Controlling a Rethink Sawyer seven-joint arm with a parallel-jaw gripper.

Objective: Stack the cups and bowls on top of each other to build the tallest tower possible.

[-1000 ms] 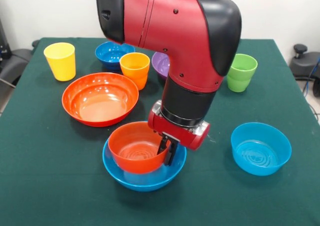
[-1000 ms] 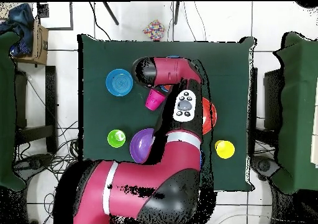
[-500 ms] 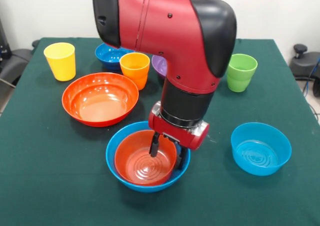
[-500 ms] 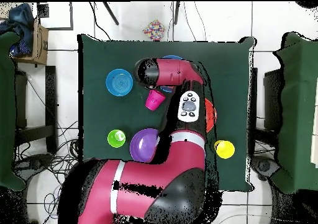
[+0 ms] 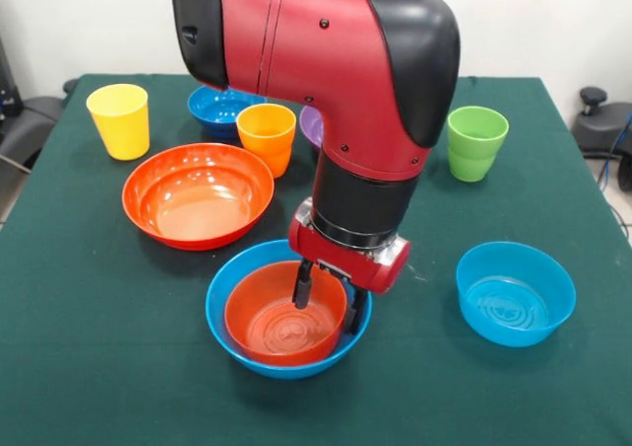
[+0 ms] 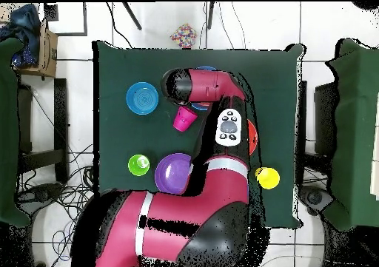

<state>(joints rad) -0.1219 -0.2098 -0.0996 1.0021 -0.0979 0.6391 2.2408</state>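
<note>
A small orange bowl point(image 5: 269, 324) sits nested inside a large light-blue bowl point(image 5: 221, 308) at the table's front middle. My gripper point(image 5: 330, 298) hangs open over the orange bowl's right rim, with one finger inside it and the other just outside. Farther back stand a large orange bowl point(image 5: 197, 195), a yellow cup point(image 5: 119, 120), an orange cup point(image 5: 266, 136), a dark-blue bowl point(image 5: 219, 105) and a green cup point(image 5: 476, 142). The arm mostly hides a purple bowl point(image 6: 172, 172). A pink cup point(image 6: 183, 118) shows only in the overhead view, where the arm covers the gripper.
A smaller light-blue bowl point(image 5: 514, 293) stands alone at the front right. The green tablecloth point(image 5: 99, 347) has open room at the front left and between the two blue bowls. The overhead view shows chairs and cables point(image 6: 44, 194) on the floor around the table.
One second ago the gripper held the small orange bowl tilted above the light-blue bowl. The bowl now lies flat inside it and the gripper has opened.
</note>
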